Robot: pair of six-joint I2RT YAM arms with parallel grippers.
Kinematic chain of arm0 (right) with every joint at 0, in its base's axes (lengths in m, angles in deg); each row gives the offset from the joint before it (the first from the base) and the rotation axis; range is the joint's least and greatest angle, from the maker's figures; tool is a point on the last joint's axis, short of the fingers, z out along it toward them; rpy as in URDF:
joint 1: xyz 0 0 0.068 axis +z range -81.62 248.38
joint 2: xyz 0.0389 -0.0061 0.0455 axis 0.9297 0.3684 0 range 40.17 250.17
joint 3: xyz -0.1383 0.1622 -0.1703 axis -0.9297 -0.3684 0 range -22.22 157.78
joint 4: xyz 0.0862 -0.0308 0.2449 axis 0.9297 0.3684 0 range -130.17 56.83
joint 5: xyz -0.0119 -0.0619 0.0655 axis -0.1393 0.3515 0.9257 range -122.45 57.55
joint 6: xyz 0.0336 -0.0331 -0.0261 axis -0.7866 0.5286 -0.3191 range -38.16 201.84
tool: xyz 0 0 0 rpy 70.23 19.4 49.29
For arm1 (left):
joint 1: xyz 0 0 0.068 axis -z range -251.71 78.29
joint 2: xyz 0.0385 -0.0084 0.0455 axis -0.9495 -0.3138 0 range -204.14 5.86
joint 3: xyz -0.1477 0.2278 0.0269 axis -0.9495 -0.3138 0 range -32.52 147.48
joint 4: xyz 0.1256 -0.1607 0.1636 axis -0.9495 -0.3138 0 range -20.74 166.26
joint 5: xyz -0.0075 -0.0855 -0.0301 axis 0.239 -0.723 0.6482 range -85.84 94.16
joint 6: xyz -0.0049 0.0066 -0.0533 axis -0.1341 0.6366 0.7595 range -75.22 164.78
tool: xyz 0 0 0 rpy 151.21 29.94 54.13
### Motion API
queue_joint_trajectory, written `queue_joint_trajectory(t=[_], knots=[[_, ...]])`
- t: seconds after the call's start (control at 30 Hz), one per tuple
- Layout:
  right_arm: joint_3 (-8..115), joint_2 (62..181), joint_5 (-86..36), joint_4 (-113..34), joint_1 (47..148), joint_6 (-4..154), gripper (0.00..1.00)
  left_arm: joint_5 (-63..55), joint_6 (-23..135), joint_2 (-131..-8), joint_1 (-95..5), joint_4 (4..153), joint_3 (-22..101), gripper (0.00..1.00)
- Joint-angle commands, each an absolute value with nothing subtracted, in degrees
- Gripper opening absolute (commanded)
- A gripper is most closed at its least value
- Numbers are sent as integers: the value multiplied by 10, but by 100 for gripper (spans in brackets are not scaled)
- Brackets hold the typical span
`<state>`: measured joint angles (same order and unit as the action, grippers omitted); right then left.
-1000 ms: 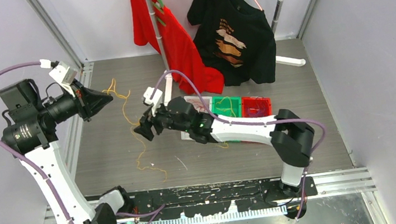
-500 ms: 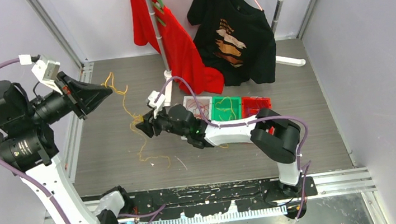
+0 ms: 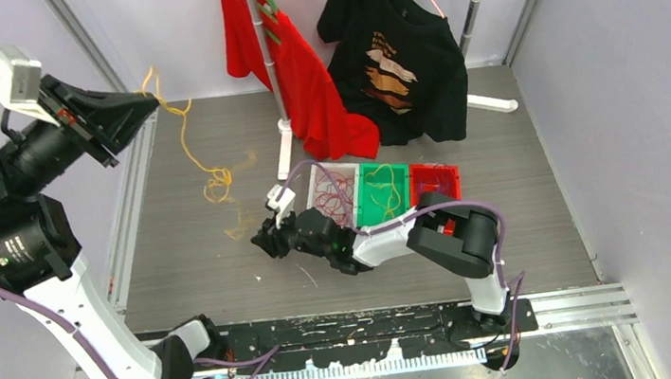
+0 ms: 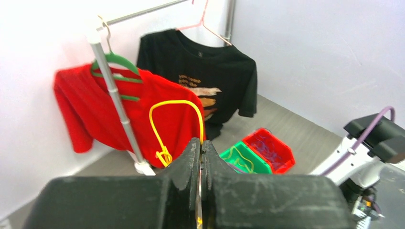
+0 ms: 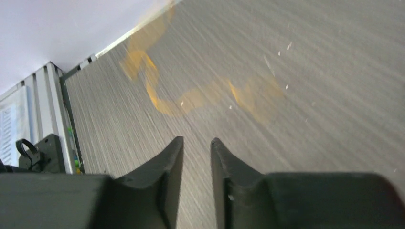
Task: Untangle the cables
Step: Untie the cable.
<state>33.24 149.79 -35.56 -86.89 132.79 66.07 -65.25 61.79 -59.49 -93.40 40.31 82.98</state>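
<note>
**Overhead view.** The left gripper (image 3: 148,98) is held high near the far-left corner of the table (image 3: 188,263), with its jaws pressed together on a yellow cable (image 3: 216,176). The cable hangs from the fingertips, bunches into a small knot partway down, and swings above the grey surface. It ends near the right gripper (image 3: 264,240), which sits low over the table just left of three trays. The clear tray (image 3: 316,180) holds red cables (image 3: 337,194), and the green tray (image 3: 379,164) holds yellow cables (image 3: 386,184). The red tray (image 3: 432,166) stands at the right end of the row.

**Left wrist view.** Only here is the grip plain. The two fingers meet without a gap, and a yellow loop rises from between them in front of a hanging red shirt (image 4: 90,102) and black shirt (image 4: 200,71). This view also shows purple cables (image 4: 267,143) in the red tray.

**Right wrist view.** This view shows what the overhead view hides. The right jaws stand slightly apart with nothing between them. A blurred stretch of the yellow cable swings in the air ahead, clear of the fingertips.
</note>
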Motion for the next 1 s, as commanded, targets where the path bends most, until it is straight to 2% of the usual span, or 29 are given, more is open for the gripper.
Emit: queue_joint_trajectory(t=[0.0,0.13,0.2,0.23,0.3,0.4,0.63,0.77,0.83,0.97], knots=[[314,1499,-391,-923,1334,640,26,-616,654,-623,-932,447,910,0],[300,1498,-389,-924,1335,624,6,-596,650,-639,-932,452,954,0],[293,1495,-387,-927,1335,618,5,-593,654,-648,-932,451,970,0],[290,1491,-385,-930,1336,618,13,-596,655,-650,-932,451,975,0],[278,1467,-390,-939,1335,625,45,-600,652,-648,-933,450,972,0],[260,1416,-391,-955,1335,649,73,-609,636,-634,-932,450,949,0],[315,1343,-321,-894,1335,675,99,-624,622,-610,-932,453,920,0],[363,1344,-283,-864,1334,691,100,-638,629,-605,-933,456,919,0],[383,1350,-280,-856,1332,692,96,-642,635,-601,-933,461,916,0],[427,1373,-276,-830,1330,691,78,-646,656,-592,-932,491,901,0]])
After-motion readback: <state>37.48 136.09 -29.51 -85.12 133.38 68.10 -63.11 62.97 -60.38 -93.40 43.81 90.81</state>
